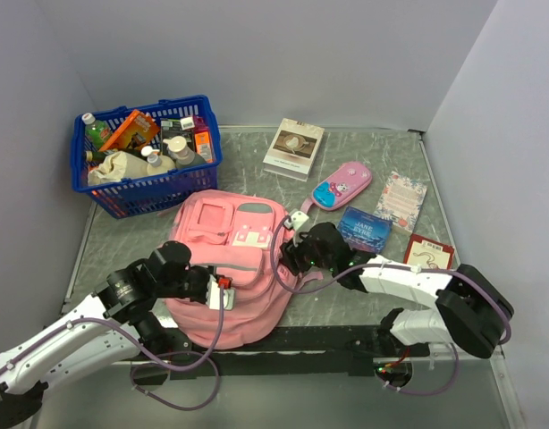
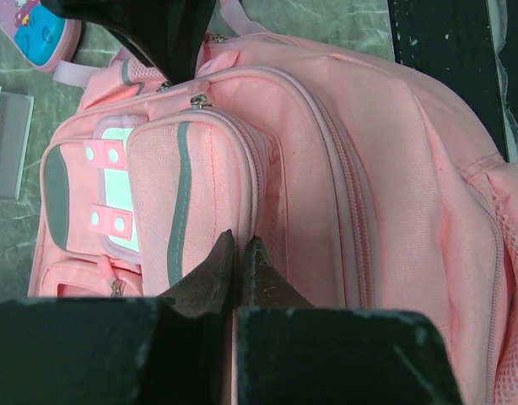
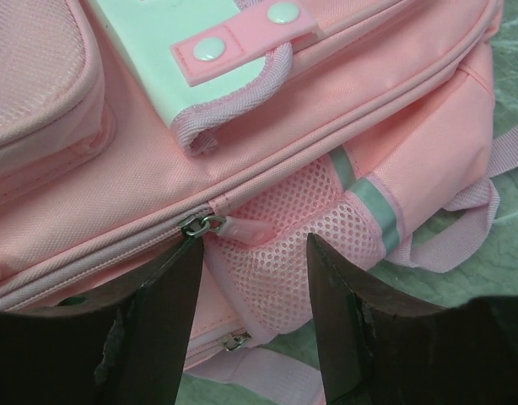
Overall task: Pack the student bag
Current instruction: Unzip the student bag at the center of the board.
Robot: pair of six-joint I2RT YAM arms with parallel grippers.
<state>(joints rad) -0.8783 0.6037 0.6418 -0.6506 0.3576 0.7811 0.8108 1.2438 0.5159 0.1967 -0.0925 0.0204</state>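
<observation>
Student bag (image 1: pixel 228 259) flat and front-up on the table (image 1: pixel 248 156), between both arms, just in front of the blue basket (image 1: pixel 149 192). Left gripper (image 2: pixel 242 240) clenched against its fabric (whether pinching any, cannot tell). Right gripper (image 3: pixel 255 245) released, fingers (image 3: pixel 170 295) astride a zip pull (image 3: pixel 210 224) beside the mesh pocket (image 3: pixel 280 211).

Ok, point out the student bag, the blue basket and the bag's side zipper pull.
student bag (image 1: pixel 248 313): top external view, main pink panel.
blue basket (image 1: pixel 139 193): top external view, front wall.
zipper pull (image 3: pixel 200 224): right wrist view, metal slider.
</observation>
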